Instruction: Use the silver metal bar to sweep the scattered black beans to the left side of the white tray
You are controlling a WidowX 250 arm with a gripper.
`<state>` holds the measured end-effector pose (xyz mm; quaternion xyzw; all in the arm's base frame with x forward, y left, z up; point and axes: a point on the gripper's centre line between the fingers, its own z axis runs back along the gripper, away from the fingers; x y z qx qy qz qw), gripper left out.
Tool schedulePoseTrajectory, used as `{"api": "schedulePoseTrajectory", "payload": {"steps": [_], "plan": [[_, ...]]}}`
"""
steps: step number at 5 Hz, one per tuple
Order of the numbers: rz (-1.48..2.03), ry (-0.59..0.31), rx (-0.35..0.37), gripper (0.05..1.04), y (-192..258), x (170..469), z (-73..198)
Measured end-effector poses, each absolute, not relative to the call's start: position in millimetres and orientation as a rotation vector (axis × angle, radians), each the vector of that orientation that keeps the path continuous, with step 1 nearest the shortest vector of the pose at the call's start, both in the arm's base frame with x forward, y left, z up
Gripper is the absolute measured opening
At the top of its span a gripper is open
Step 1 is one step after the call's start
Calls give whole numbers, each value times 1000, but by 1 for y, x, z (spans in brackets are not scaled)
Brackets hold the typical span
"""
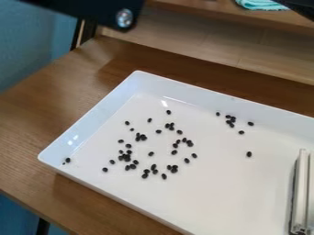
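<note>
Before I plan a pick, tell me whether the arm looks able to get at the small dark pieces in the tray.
Probably yes: the arm is at the top edge, and nothing covers the small dark pieces in the open tray. Its walls look low, but full reach can't be judged.

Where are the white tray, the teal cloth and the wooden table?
White tray (230, 190), camera view: bare floor.
Teal cloth (262, 4), camera view: visible middle.
Wooden table (36, 121), camera view: bare left part of top.

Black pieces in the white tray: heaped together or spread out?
Spread out: the small black pieces lie scattered singly and in loose clusters on the floor of the white tray.
</note>
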<state>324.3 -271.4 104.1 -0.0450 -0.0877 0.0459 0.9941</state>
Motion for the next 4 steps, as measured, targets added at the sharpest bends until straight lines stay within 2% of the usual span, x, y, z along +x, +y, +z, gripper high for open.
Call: {"api": "schedulePoseTrajectory", "payload": {"steps": [1, 2, 4], "plan": [[86, -135, -57, 1000, -269, 321, 84], [66, -113, -57, 1000, -247, 319, 86], [69, -133, -48, 1000, -216, 325, 93]]}}
